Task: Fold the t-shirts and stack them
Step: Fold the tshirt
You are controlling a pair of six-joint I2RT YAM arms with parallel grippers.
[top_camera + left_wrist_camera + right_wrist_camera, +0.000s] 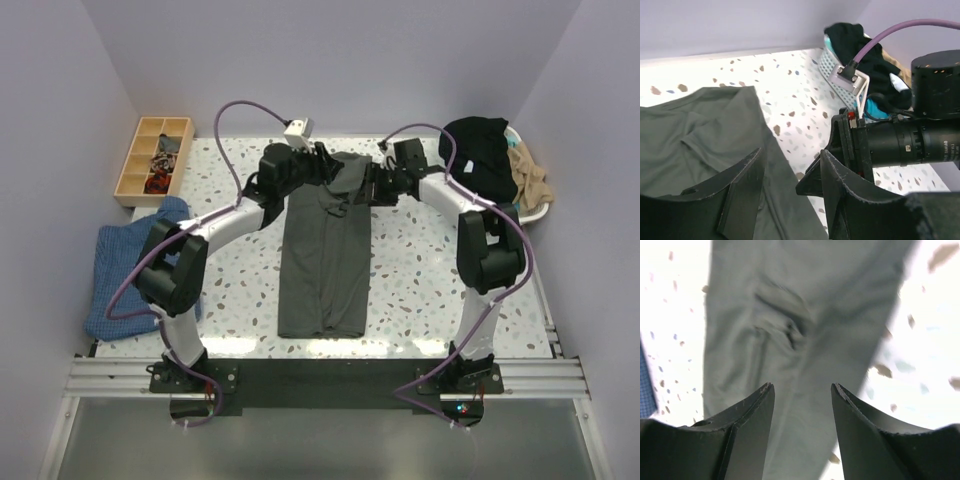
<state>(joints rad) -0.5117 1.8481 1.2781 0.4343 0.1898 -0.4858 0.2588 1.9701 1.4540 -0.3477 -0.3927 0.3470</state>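
Starting at the left edge of the table (420,290): blue shirt (135,265) draped over it, partly hanging off. Reaching from the near-left corner toward the middle of the far edge with the left arm, elbow raised and bent, left gripper (325,163) pointing right over the far end of the grey shirt (322,250), jaws apart and clamped on nothing. Lying mid-table as a long narrow strip, sides folded in, running from the far edge almost to the near edge, creased at the far end. Mirroring from the near-right corner with the right arm, right gripper (374,185) pointing left at that same end, jaws apart just above the cloth. Heaped in a basket (832,62) at the far-right corner: black shirt (480,150), tan shirt (530,180) beside it.
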